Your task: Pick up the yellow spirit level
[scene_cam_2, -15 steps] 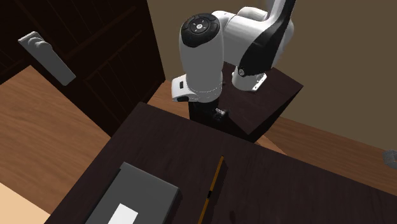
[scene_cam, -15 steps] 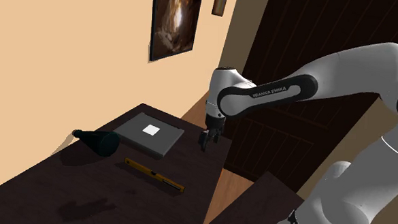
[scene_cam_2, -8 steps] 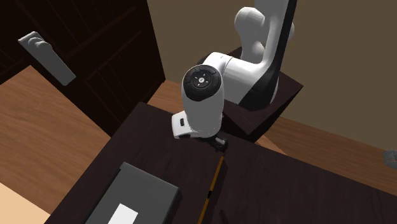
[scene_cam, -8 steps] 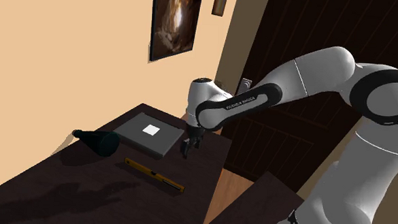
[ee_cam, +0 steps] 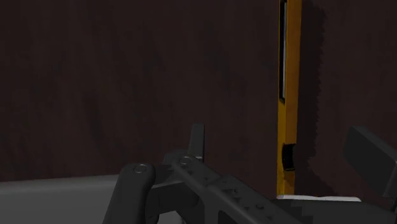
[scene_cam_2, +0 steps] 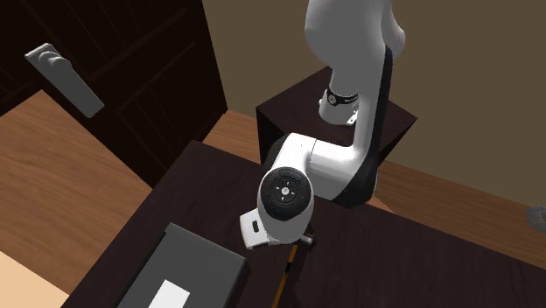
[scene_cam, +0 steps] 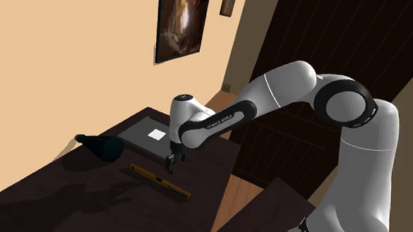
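The yellow spirit level [scene_cam: 160,181] lies flat on the dark table [scene_cam: 68,199], a long thin bar with a dark vial window. My gripper [scene_cam: 172,162] hangs just above the half of the spirit level farther from the grey box, pointing down. The wrist view has the spirit level [ee_cam: 289,95] running lengthwise through the gap between my two fingers [ee_cam: 197,141], which stand wide apart and touch nothing. From the second exterior view, the hand covers one end of the spirit level [scene_cam_2: 284,276], and the gripper [scene_cam_2: 303,244] peeks out below the wrist.
A flat grey box [scene_cam: 151,136] with a white label lies on the table beside the gripper, toward the wall. A black cone-shaped object [scene_cam: 101,145] lies further along the wall side. The table edge and a wooden floor [scene_cam: 230,197] are close behind the arm.
The arm has swung in from the table's edge, past the grey box, and come down over the spirit level. The level itself has not moved.
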Tool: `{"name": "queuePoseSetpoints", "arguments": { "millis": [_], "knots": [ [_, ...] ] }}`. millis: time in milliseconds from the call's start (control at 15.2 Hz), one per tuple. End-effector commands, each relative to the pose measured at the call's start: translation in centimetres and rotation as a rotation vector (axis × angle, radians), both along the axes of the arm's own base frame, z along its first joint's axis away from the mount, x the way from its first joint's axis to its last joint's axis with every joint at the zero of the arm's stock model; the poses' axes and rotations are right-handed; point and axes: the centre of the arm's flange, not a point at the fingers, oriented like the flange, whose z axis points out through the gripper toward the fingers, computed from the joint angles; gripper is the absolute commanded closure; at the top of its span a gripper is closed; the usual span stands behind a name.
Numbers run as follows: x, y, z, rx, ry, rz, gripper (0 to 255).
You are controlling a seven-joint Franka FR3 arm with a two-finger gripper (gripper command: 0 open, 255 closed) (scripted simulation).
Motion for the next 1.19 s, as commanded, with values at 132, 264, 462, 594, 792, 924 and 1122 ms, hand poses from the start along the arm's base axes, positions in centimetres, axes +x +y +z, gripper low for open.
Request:
{"name": "queuePoseSetpoints", "arguments": {
  "millis": [132, 264, 462, 594, 792, 924, 1122],
  "knots": [
    [2.2, 3.5, -3.4, 0.000, -0.011, 0.056, 0],
    [3.2, 5.3, -5.0, -0.001, -0.016, 0.084, 0],
    [3.9, 6.5, -6.7, -0.001, -0.020, 0.103, 0],
    [3.9, 6.5, -7.7, -0.001, -0.020, 0.103, 0],
    [3.9, 6.5, -9.3, -0.001, -0.020, 0.103, 0],
    [3.9, 6.5, -10.2, -0.001, -0.020, 0.103, 0],
    [3.9, 6.5, -10.2, -0.001, -0.020, 0.103, 255]
  ]
}}
